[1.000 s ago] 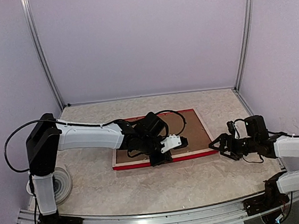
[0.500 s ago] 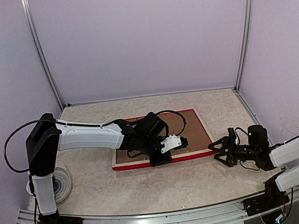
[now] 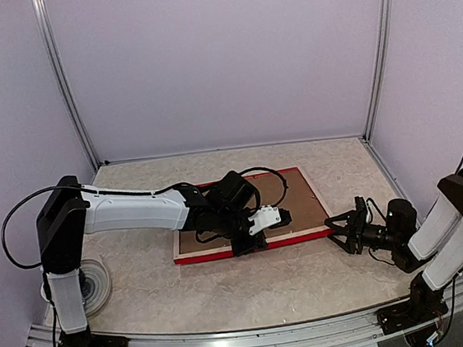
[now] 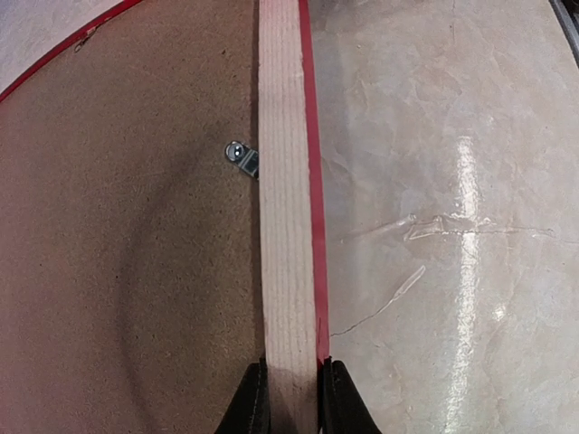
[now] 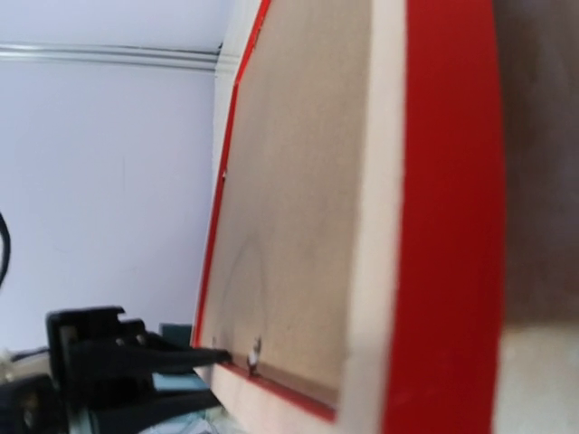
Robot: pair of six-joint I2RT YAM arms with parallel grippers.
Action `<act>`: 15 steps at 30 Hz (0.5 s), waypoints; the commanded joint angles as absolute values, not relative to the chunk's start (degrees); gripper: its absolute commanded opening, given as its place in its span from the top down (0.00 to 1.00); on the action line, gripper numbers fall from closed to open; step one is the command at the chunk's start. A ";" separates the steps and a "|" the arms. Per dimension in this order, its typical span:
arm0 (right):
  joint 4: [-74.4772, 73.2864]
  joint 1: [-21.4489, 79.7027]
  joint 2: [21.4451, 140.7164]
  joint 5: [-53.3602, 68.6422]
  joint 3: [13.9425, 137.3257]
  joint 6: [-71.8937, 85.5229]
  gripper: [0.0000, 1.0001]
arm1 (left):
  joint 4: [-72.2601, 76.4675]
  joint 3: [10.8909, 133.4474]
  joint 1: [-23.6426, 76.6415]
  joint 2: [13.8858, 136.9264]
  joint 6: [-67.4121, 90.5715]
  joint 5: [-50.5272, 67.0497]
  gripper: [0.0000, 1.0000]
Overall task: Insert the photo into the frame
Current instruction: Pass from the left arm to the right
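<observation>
frame (image 3: 215, 255): face-down, middle of things, long axis roughly 9-to-3, brown backing board (image 3: 300, 199) sitting in it
left claw (image 4: 294, 391): clamped on the near rail
right claw (image 3: 343, 232): jaws apart, frame's near-right corner just at its 9 o'clock
photo: can't spot it
surface (image 3: 253, 295): pale marbled, lilac walls (image 3: 219, 59) around

Pale beige table top (image 3: 251, 283) with a cloudy stone pattern, smooth and a bit shiny. Behind the table top, a plain light purple back wall (image 3: 219, 59). To the left and right of the table top, light purple side walls (image 3: 0, 98) of the same kind. At the two back corners of the table top, thin silver metal posts (image 3: 65, 83). Along the near edge of the table top, a ribbed silver metal rail (image 3: 257, 335). On the table top, a long bright streak of light (image 4: 466, 235).
</observation>
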State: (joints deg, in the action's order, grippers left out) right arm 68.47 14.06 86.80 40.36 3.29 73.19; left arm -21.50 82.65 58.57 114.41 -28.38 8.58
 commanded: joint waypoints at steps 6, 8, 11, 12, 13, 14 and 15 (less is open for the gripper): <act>89.35 13.36 97.20 42.35 2.77 79.78 0.56 | -16.43 82.52 59.24 109.26 -29.51 7.89 1.00; 94.19 13.36 100.90 42.53 2.71 81.37 0.60 | -16.44 82.52 59.27 109.10 -29.50 7.91 1.00; 100.67 13.38 106.04 42.62 2.59 83.68 0.70 | -16.52 82.53 59.31 108.84 -29.40 7.87 1.00; 103.27 13.36 108.02 42.56 2.63 84.54 0.72 | -16.52 82.53 59.40 108.82 -29.36 7.83 1.00; 104.61 13.36 109.62 42.67 2.69 85.35 0.75 | -16.57 82.50 59.46 108.81 -29.37 7.76 1.00; 104.79 13.44 110.70 42.71 2.94 85.64 0.77 | -16.53 82.50 59.50 108.68 -29.29 7.67 1.00; 104.85 13.45 111.30 42.55 2.94 85.62 0.79 | -16.52 82.44 59.58 108.71 -29.26 7.57 1.00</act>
State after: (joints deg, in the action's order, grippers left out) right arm 88.92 13.76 107.15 43.11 3.27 84.01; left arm -22.22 81.54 58.72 113.23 -27.94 8.25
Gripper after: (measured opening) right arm 0.245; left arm 0.153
